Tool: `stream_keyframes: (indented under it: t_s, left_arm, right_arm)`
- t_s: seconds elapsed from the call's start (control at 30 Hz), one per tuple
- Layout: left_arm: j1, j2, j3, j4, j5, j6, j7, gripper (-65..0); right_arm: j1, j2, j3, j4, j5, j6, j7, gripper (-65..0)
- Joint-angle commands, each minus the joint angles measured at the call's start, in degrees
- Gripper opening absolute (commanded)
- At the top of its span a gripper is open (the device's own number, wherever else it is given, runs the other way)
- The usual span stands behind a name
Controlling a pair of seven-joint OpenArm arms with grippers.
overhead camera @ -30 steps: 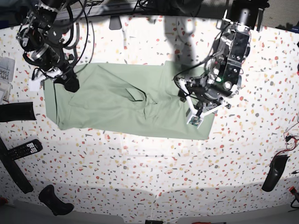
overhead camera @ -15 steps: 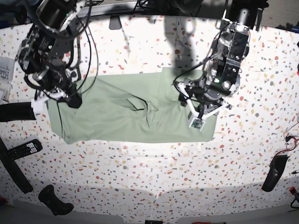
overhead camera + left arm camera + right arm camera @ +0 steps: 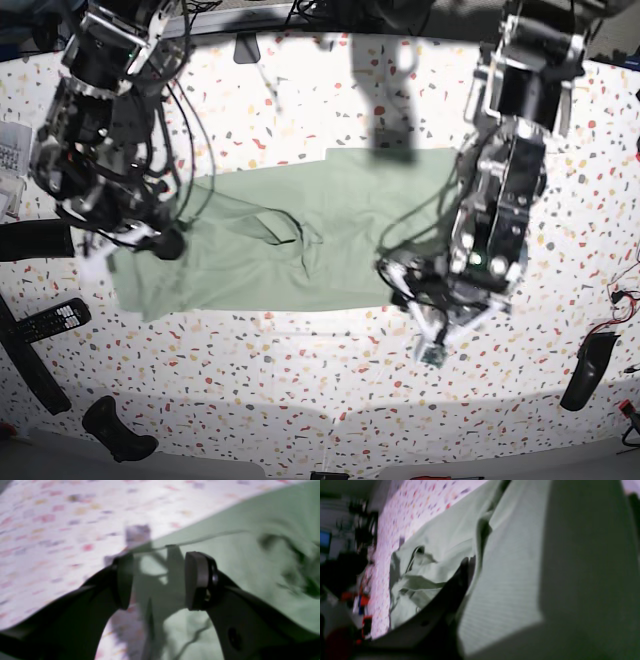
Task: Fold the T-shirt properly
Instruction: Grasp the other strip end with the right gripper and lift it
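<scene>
The T-shirt (image 3: 270,245) is spread on the surface (image 3: 330,400) between the two end effectors. The right end effector (image 3: 168,243) is placed at one end; the left end effector (image 3: 432,340) is positioned just past its opposite corner.

We see the T-shirt (image 3: 270,255) as a plain pale mint green, its folds shading to a darker grey-green. The bench (image 3: 300,400) under it is white, speckled all over with red, pink, yellow and dark flecks. Both arms are black; the left hand (image 3: 157,580) has matte black fingers (image 3: 197,580). A black remote (image 3: 50,320) with pale buttons lies at the bench edge, beside other black items.
</scene>
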Motion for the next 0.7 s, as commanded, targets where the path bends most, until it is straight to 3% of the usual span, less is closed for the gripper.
stream_keyframes:
  t_s: [0.0, 0.13, 0.27, 0.43, 0.57, 0.67]
  left_arm:
    - [-1.0, -0.1, -0.2, 0.9, 2.0, 0.7, 0.5, -35.1]
    - [0.2, -0.9, -0.2, 0.9, 9.4, 2.4, 2.1, -35.1]
    - [0.4, -2.0, -0.2, 0.9, 13.5, 4.4, 8.3, -35.1]
    - [1.8, -5.4, -0.2, 0.9, 20.1, 6.5, 8.8, -35.1]
    - [4.9, -9.8, -0.2, 0.9, 20.3, 10.1, 9.4, -35.1]
    - [8.1, -12.7, -0.2, 0.9, 16.1, 10.5, 9.3, -35.1]
  right_arm:
    - [1.5, 0.6, -1.2, 0.9, 1.9, 0.5, 0.8, -65.0]
    - [2.4, 0.6, -6.1, 1.3, 5.4, 0.5, 0.1, -65.0]
    - [2.9, 0.6, -10.3, 3.2, 9.7, 0.5, -0.7, -65.0]
    - [3.8, 0.6, -12.5, 4.3, 10.5, 0.5, -0.9, -65.0]
    - [4.6, 0.5, -12.5, 4.3, 10.5, 0.5, -1.2, -65.0]
    - [5.6, -0.3, -12.5, 4.3, 10.5, 0.5, -2.3, -65.0]
